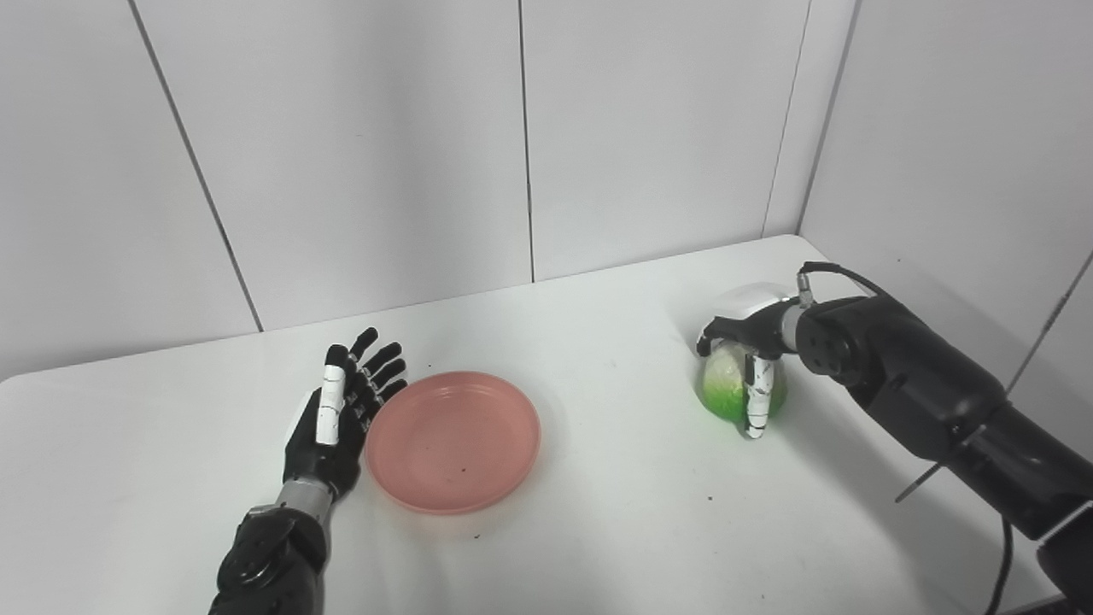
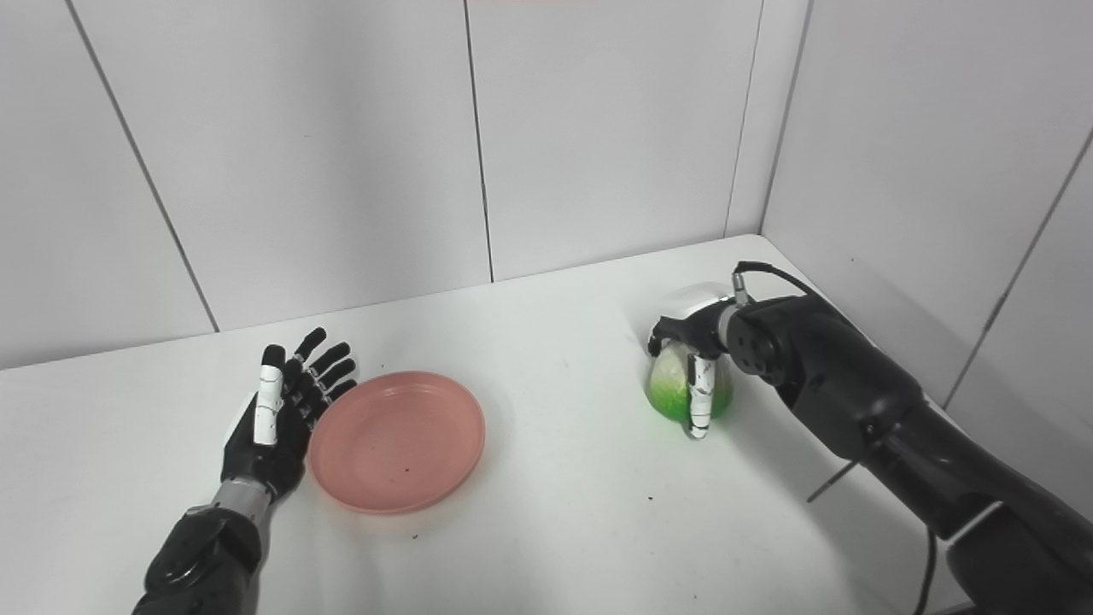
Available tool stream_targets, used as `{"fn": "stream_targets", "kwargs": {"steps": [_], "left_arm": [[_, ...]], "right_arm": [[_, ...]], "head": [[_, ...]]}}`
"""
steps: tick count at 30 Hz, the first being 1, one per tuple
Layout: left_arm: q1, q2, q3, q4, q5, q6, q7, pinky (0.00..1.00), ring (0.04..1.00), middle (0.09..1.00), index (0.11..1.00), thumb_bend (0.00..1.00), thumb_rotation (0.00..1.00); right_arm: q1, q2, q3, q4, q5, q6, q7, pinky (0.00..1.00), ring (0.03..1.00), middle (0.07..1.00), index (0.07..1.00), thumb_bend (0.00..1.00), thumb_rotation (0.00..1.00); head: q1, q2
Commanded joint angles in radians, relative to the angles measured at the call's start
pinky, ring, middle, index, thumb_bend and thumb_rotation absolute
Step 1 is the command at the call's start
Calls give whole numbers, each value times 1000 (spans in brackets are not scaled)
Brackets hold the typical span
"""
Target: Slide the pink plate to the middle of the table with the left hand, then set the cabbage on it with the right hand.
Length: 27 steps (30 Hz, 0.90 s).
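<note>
Plate [image 1: 452, 440] sits on the white table [image 1: 598, 530], left of the middle and nearer the back edge than the front. It is pink, round and shallow, with a raised rim and a few dark specks on its inside. The table is plain white with a rounded far corner on the right, and a few tiny dark crumbs lie on it near the plate. Pale grey wall panels [image 1: 359, 145] with thin dark seams close it in at the back and along the right side.

Left hand [image 1: 337, 423] lies just beside the plate's left rim, palm turned toward it, its fingers [image 1: 380, 363] straight, spread apart and holding nothing. Whether it touches the rim cannot be told.

Cabbage [image 1: 726, 384] stands on the table well to the right of the plate, near the right wall. It is small and rounded, pale whitish at the top and bright green toward the bottom. Right hand [image 1: 751, 342] covers it from above, fingers curled down around it, one white-banded finger running down its front to the table. The cabbage rests on the surface.
</note>
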Motion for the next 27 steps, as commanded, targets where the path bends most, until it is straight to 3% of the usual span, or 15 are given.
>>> {"fn": "stream_targets", "kwargs": {"steps": [1, 3, 5, 7, 8, 27], "left_arm": [[3, 4, -3, 4, 10, 25, 7, 853, 877, 862, 910, 930, 908], [3, 3, -3, 1, 11, 28, 10, 855, 880, 863, 911, 932, 907], [3, 3, -3, 0, 10, 31, 12, 848, 876, 860, 909, 933, 905], [2, 3, -2, 1, 10, 32, 11, 852, 876, 860, 908, 934, 904], [1, 4, -3, 2, 10, 31, 10, 856, 877, 861, 909, 930, 908], [-2, 4, -2, 7, 14, 31, 20, 848, 875, 860, 904, 929, 910]], "right_arm": [[2, -12, -1, 24, 1, -47, -22, 657, 780, 823, 510, 604, 111], [5, -13, -10, 34, 14, -59, -35, 685, 768, 763, 489, 542, 116], [4, -14, -17, 44, 24, -65, -41, 525, 594, 586, 456, 527, 24], [1, -14, -18, 52, 26, -65, -40, 512, 579, 549, 455, 525, 6], [0, -15, -17, 54, 27, -63, -40, 454, 527, 523, 466, 527, 2], [-12, -10, -51, 14, 84, -35, 10, 330, 410, 491, 521, 518, 0]], "head": [[2, -1], [2, -1], [2, -1], [2, -1], [2, -1], [5, -2]]}}
